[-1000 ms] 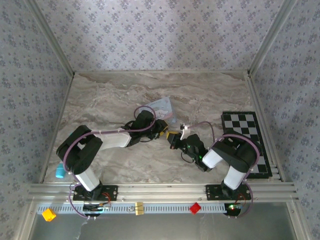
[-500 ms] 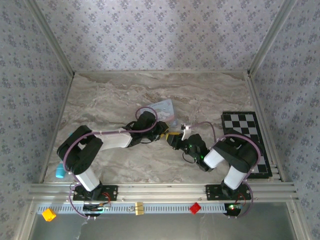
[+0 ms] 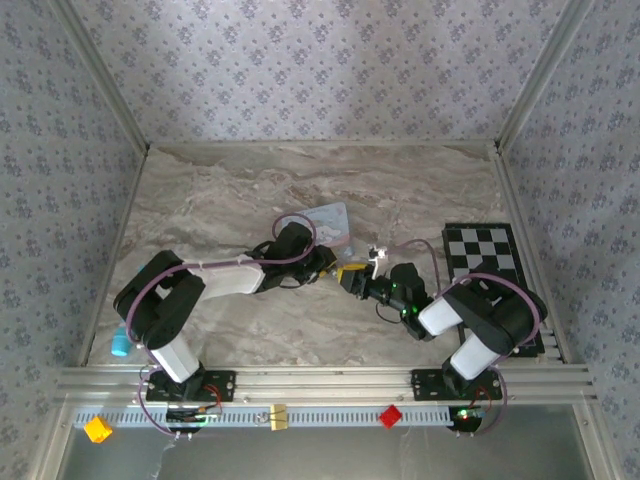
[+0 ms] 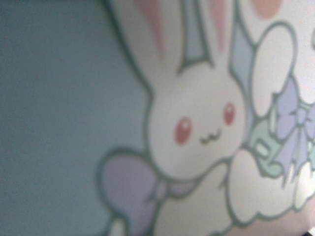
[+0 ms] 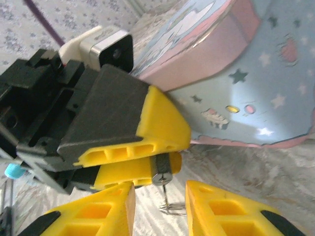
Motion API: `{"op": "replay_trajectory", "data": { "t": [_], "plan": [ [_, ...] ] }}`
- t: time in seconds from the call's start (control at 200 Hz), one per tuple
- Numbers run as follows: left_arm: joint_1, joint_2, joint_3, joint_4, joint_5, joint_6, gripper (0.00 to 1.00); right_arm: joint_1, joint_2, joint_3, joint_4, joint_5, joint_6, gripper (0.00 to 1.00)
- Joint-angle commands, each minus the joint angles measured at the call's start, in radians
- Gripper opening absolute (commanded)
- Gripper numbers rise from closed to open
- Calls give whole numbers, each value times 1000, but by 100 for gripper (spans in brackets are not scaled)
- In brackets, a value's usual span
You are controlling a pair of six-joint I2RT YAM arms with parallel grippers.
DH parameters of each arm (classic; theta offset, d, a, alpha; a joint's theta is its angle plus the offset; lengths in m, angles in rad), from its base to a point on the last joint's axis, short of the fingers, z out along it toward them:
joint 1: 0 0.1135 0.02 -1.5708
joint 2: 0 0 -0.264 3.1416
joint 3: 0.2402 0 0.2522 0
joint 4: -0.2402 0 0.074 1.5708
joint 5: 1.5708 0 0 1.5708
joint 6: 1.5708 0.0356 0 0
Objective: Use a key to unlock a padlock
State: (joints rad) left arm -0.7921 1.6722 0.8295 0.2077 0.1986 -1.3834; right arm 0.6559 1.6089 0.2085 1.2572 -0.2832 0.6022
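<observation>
The left claw (image 5: 156, 158) pinches the small dark blocky padlock (image 5: 162, 173) beside the light-blue cartoon tin (image 5: 256, 73). The right claw (image 5: 158, 209) hovers just below it, parted and seemingly empty. Unlocking looks not yet done.

**Left arm** (image 3: 225, 275) and **right arm** (image 3: 440, 315): white tubular links set between bulky black joint housings, each rising from a black base. A thin purple cable (image 5: 43, 22) runs along each arm, and a small green light (image 3: 405, 313) glows on the right forearm. **Left gripper** (image 5: 179, 150) — angular black body, yellow wedge-shaped fingers with moulded hollow cells, and a white-and-silver camera block (image 5: 110, 49) behind. **Right gripper** (image 5: 158, 189) — matching yellow fingers with black insets.
</observation>
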Motion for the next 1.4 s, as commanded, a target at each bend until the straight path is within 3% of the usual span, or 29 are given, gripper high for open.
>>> {"op": "replay_trajectory", "data": {
  "t": [0.0,0.125,0.37,0.565,0.685,0.77,0.895,1.394],
  "plan": [
    [8,-9,36,-27,37,1,26,10,28,-5,68,-59,7,32],
    [14,-9,37,-31,45,4,26,44,-22,-35,10,8,-101,29],
    [45,-33,63,-99,75,47,26,247,-280,-12,-351,470,-612,33],
    [71,-47,114,-209,110,111,27,406,-138,40,-267,758,-964,43],
    [98,-43,147,-264,163,145,27,478,20,58,-72,881,-1174,49],
    [118,-34,170,-292,221,155,27,506,112,74,56,935,-1278,53],
    [127,-38,210,-382,235,191,27,509,177,97,137,957,-1344,50],
    [118,-18,294,-514,251,236,27,438,187,138,106,914,-1401,44]
  ]
}}
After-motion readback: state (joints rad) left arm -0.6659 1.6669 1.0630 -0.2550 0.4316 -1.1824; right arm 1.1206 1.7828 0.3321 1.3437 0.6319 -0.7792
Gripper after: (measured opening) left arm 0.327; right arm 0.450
